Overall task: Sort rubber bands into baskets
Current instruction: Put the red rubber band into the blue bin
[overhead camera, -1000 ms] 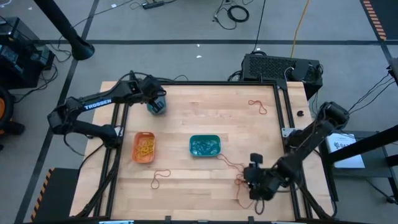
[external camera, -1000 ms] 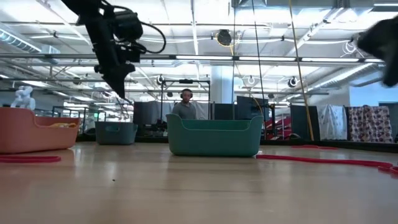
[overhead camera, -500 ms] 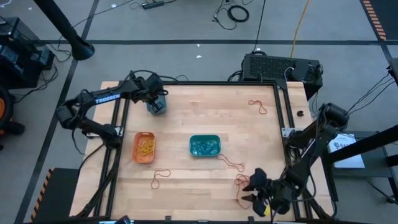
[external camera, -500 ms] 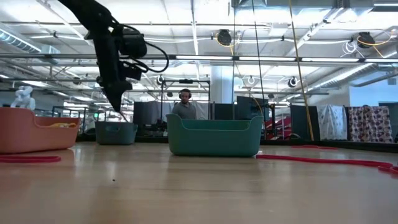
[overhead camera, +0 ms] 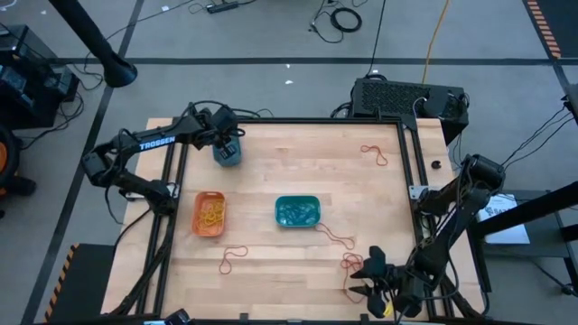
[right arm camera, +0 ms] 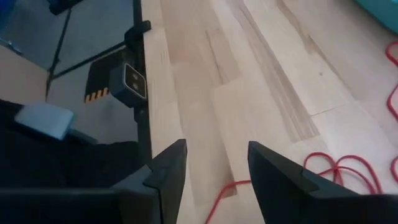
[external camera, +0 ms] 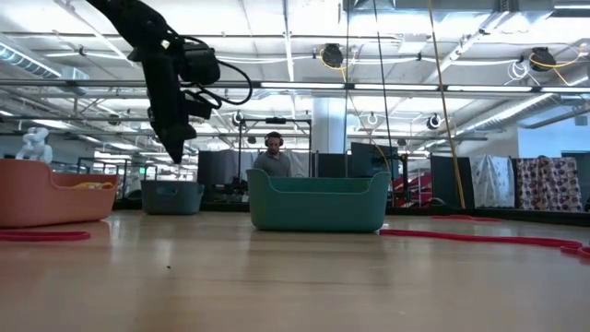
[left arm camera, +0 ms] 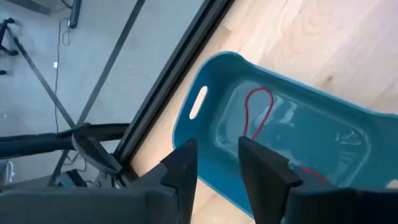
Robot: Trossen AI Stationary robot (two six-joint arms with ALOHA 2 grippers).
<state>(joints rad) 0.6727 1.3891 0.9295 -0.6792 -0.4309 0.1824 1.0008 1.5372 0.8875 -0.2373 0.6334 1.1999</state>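
Blue basket point(left arm camera: 292, 149) glossy smooth plastic; table point(overhead camera: 298, 162) matt pale wood planks.

Three baskets point(overhead camera: 296, 211); perhaps five loose red rubber bands point(overhead camera: 375, 155) on the table

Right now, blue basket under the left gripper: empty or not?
Not empty. The left wrist view shows a red rubber band lying inside the blue basket, below the gripper.

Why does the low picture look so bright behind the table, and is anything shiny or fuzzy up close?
Low view: ceiling lights glare behind the green basket, leaving the left end effector a dark shape. Left wrist view: the blue basket shows glossy reflections around a red band. Right wrist view: the fingers look soft.
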